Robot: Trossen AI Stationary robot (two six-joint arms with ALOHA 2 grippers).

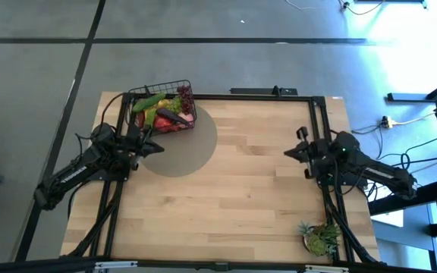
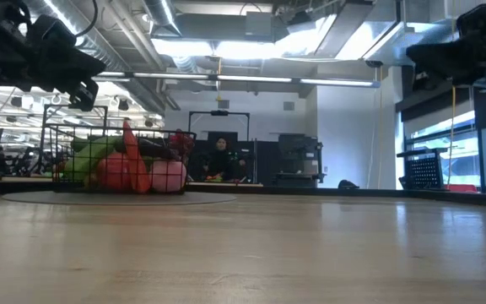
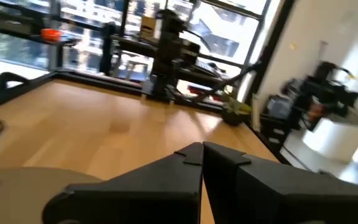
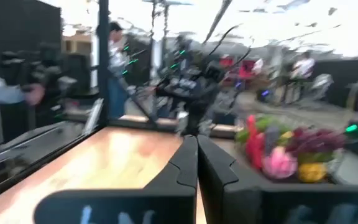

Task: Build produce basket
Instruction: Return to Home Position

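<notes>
The black wire-mesh basket stands at the table's far left on a grey round mat. It holds the produce: a green cucumber, red chilies, grapes, a pink peach and yellow pieces. It also shows in the low view and the right wrist view. My left gripper is shut and empty, raised just near of the basket. My right gripper is shut and empty, raised over the table's right part.
A spiky green potted plant stands at the table's near right corner. A black frame runs along the table's far and side edges. Bare wood lies between the arms. People show in the room beyond the table.
</notes>
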